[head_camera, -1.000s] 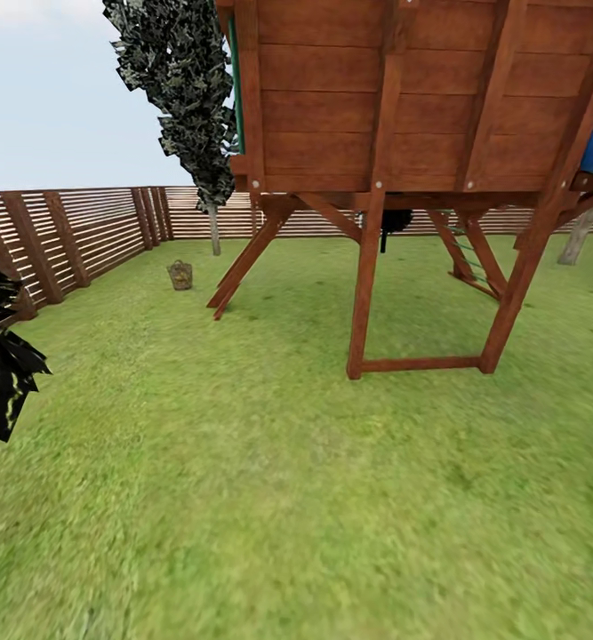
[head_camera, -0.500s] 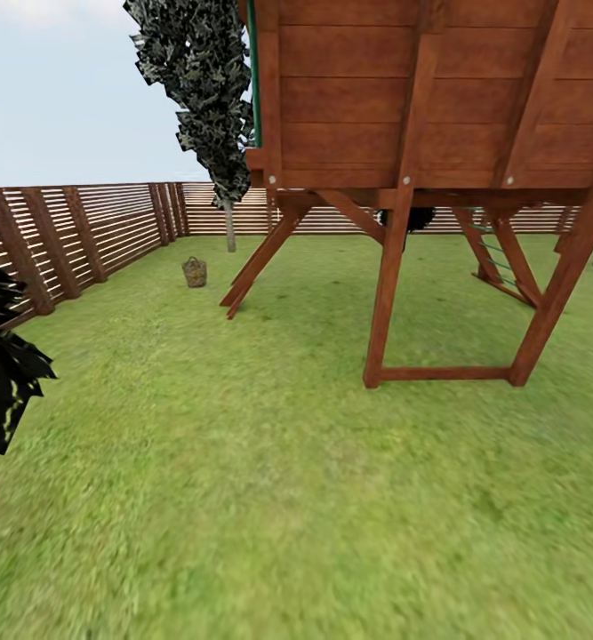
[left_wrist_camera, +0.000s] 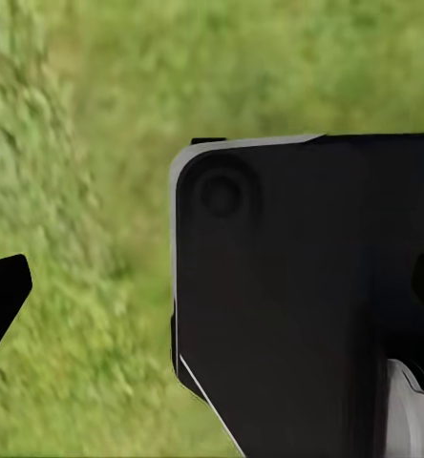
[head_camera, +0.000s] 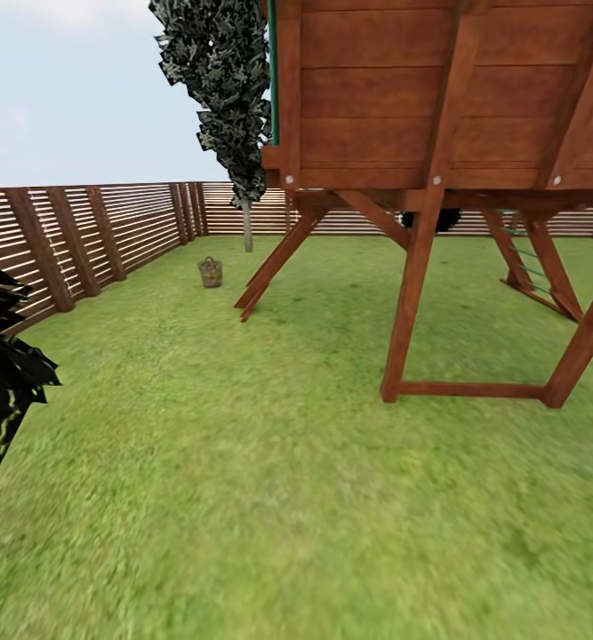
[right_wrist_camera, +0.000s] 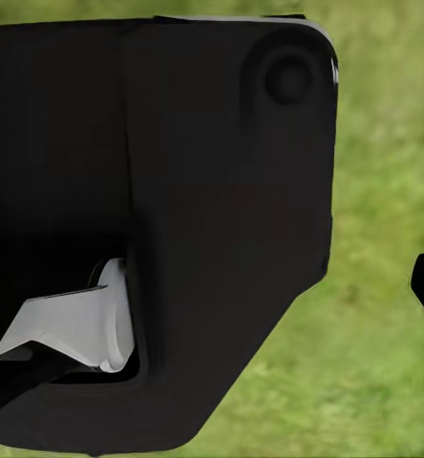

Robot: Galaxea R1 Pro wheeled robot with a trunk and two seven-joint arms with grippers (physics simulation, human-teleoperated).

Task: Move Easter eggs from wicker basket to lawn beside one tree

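A: Biggest first, quick. What's in the head view?

B: The lawn [head_camera: 243, 462] takes up most of it, flat green grass. Then a big wooden play tower [head_camera: 438, 116] on slanted legs, upper right. A brown slat fence [head_camera: 92, 231] runs along the left and the back.

A: Trees?

B: One tree [head_camera: 229, 89] with a pale trunk and speckled dark foliage stands at the far fence, just left of the tower. Black foliage [head_camera: 3, 373] pokes in at the left edge, likely the all-black tree, not a candidate.

A: Basket?

B: The wicker basket [head_camera: 211, 272] sits on the grass far off, near that pale-trunk tree and just left of the tower's nearest slanted leg. Too small to see eggs in it.

A: So that tree is the handy drop spot?

B: My guess, yes: it's the closest one to the basket, so short carries.

A: Claws?

B: Can't tell on either. The left wrist view has dark robot housing [left_wrist_camera: 307, 286] over blurred grass, the right wrist view likewise [right_wrist_camera: 174, 229]. Fingers aren't identifiable. Arms look tucked for driving, I'd judge.

A: Stage?

B: Approach only; nothing picked yet.
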